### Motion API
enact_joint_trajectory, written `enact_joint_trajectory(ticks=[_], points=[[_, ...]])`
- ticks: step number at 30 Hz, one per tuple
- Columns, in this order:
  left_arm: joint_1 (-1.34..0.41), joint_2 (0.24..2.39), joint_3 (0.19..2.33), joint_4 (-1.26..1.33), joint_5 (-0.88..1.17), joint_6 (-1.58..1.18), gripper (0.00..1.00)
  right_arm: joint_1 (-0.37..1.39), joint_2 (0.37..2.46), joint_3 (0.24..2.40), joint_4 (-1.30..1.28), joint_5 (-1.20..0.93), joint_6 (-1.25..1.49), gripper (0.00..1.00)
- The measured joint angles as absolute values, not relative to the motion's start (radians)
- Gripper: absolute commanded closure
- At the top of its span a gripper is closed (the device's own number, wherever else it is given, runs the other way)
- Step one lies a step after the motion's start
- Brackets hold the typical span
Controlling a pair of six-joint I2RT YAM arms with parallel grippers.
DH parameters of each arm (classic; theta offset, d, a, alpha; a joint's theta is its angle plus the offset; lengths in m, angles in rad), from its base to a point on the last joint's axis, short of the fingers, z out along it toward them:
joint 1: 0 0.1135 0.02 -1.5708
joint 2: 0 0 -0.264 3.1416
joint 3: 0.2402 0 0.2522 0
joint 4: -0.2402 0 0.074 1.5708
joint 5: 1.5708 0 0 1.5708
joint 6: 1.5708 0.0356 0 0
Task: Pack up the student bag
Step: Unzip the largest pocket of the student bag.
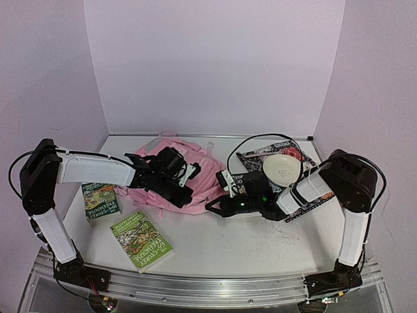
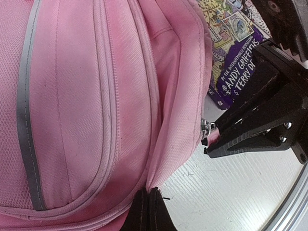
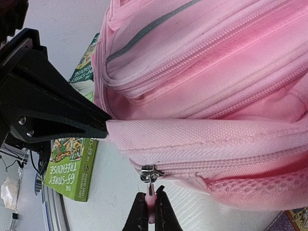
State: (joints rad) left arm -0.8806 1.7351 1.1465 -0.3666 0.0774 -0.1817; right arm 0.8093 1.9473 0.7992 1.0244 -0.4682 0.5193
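On the white worktop (image 1: 221,251) we see two green Treehouse paperbacks lying flat at the left. The rear green book (image 1: 101,202) is by the left edge, and the front green book (image 1: 141,240) lies close beside it, turned at an angle. At the right, a white bowl (image 1: 281,169) sits on a patterned book (image 1: 301,155). A purple book (image 2: 236,72) names Andy Griffiths. We note lilac walls (image 1: 215,65) around.

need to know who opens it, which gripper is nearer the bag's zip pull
Right. The right gripper has its jaws shut on the zip pull itself. The left gripper is a little way off along the seam, jaws shut on the edge of the bag.
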Motion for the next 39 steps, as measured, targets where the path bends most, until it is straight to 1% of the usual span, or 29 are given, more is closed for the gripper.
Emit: enact_joint_trajectory(ticks=[4,11,16,21,29,31,32,37,39], points=[[-0.882,1.735,1.147,-0.366,0.074,-0.177,1.00,0.811,1.898,0.792,0.957,-0.424,0.489,1.00],[-0.891,1.717,1.130,-0.357,0.043,-0.153,1.00,0.809,1.788,0.852,0.668,-0.276,0.356,1.00],[-0.888,1.653,1.077,-0.355,0.021,-0.135,1.00,0.788,1.737,0.910,0.487,-0.206,0.253,1.00],[-0.866,1.588,1.030,-0.342,0.025,-0.118,1.00,0.737,1.698,0.948,0.365,-0.180,0.173,1.00],[-0.777,1.516,0.985,-0.293,0.012,-0.100,1.00,0.687,1.646,1.022,0.229,-0.182,0.099,1.00],[-0.759,1.512,0.982,-0.284,0.003,-0.098,0.98,0.685,1.644,1.041,0.199,-0.204,0.094,1.00],[-0.752,1.512,0.981,-0.281,0.000,-0.096,0.95,0.685,1.644,1.049,0.187,-0.216,0.093,1.00],[-0.736,1.512,0.981,-0.312,-0.003,-0.085,0.75,0.708,1.644,1.074,0.130,-0.221,0.099,1.00],[-0.719,1.512,0.980,-0.329,0.000,-0.081,0.68,0.722,1.644,1.080,0.107,-0.215,0.103,1.00]])
